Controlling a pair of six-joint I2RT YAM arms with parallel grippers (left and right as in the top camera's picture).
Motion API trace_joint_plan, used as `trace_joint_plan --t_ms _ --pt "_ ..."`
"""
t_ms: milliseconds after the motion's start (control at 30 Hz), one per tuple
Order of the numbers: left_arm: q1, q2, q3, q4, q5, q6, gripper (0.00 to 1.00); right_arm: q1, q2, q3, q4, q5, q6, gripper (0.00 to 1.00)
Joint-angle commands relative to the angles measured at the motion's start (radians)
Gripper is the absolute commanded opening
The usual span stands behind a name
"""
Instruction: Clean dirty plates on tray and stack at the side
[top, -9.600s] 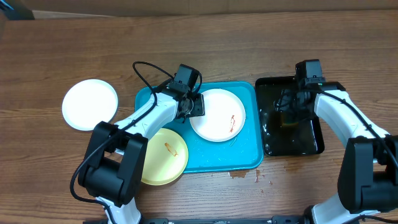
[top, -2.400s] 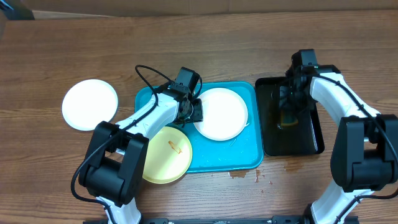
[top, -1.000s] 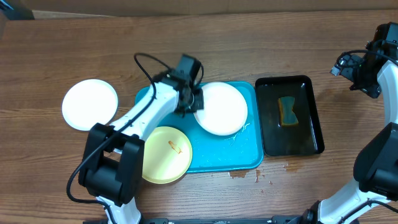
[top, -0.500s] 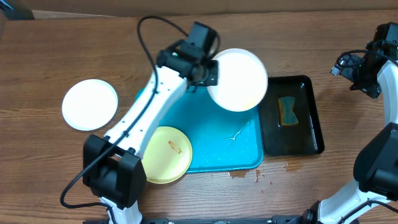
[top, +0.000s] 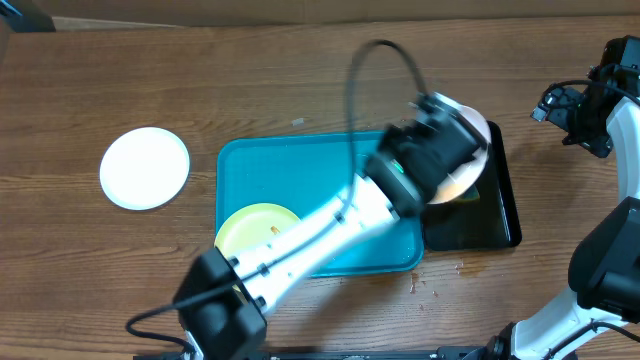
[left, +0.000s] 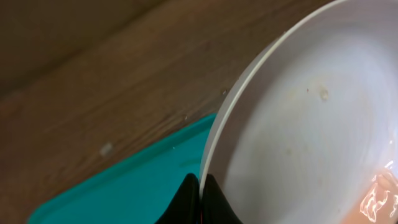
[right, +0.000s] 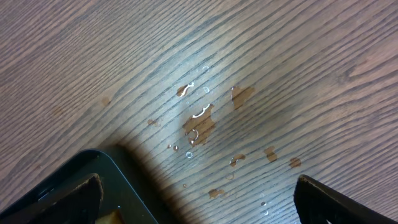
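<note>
My left gripper (top: 445, 150) is shut on the rim of a white plate (top: 474, 126), holding it tilted in the air over the far end of a black tray (top: 500, 222). In the left wrist view the black fingertips (left: 200, 200) pinch the plate's edge (left: 311, 124), with the turquoise tray (left: 118, 196) below. A pale yellow plate (top: 250, 225) with a small orange smear lies in the lower left of the turquoise tray (top: 300, 165). Another white plate (top: 145, 167) rests on the table to the left. My right gripper (top: 570, 112) stands open and empty at the far right.
The right wrist view shows wood with water drops and brown spots (right: 199, 121) and a corner of the black tray (right: 118, 186) under my right gripper (right: 202, 208). Small brown stains (top: 395, 282) mark the table in front of the turquoise tray.
The left arm has swung the white plate rightward, from above the turquoise tray's far right corner to over the black tray. The right arm has moved up and to the right, and its gripper has opened wider.
</note>
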Motion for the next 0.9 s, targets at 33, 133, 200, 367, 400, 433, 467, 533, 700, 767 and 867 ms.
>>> trace_joint_plan --t_ms 33,133,200,367,400,433,467,533,700,767,867 --pt "-0.117 -0.011 0.024 0.082 -0.413 0.174 0.04 -0.003 -0.024 0.011 0.002 0.007 0.004 1.00" --pt "-0.169 -0.011 0.023 0.166 -0.494 0.291 0.04 -0.003 -0.024 0.011 0.002 0.006 0.004 1.00" --pt "-0.189 -0.011 0.023 0.225 -0.537 0.357 0.04 -0.003 -0.024 0.011 0.002 0.006 0.004 1.00" --pt "-0.206 -0.011 0.023 0.344 -0.575 0.485 0.04 -0.003 -0.024 0.011 0.002 0.006 0.004 1.00" --pt "-0.206 -0.011 0.023 0.353 -0.575 0.486 0.04 -0.003 -0.024 0.011 0.002 0.007 0.004 1.00" --pt "-0.206 -0.011 0.023 0.354 -0.573 0.485 0.04 -0.003 -0.024 0.011 0.002 0.007 0.004 1.00" --pt "-0.206 -0.011 0.023 0.354 -0.566 0.481 0.04 -0.003 -0.024 0.011 0.002 0.007 0.004 1.00" --pt "-0.206 -0.011 0.023 0.353 -0.555 0.471 0.04 -0.003 -0.024 0.011 0.002 0.006 0.004 1.00" --pt "-0.192 -0.011 0.023 0.348 -0.486 0.420 0.04 -0.003 -0.024 0.011 0.002 0.007 0.004 1.00" --pt "-0.174 -0.011 0.023 0.306 -0.405 0.362 0.04 -0.003 -0.024 0.011 0.002 0.007 0.004 1.00" --pt "-0.129 -0.011 0.023 0.214 -0.219 0.263 0.04 -0.003 -0.024 0.011 0.002 0.007 0.004 1.00"
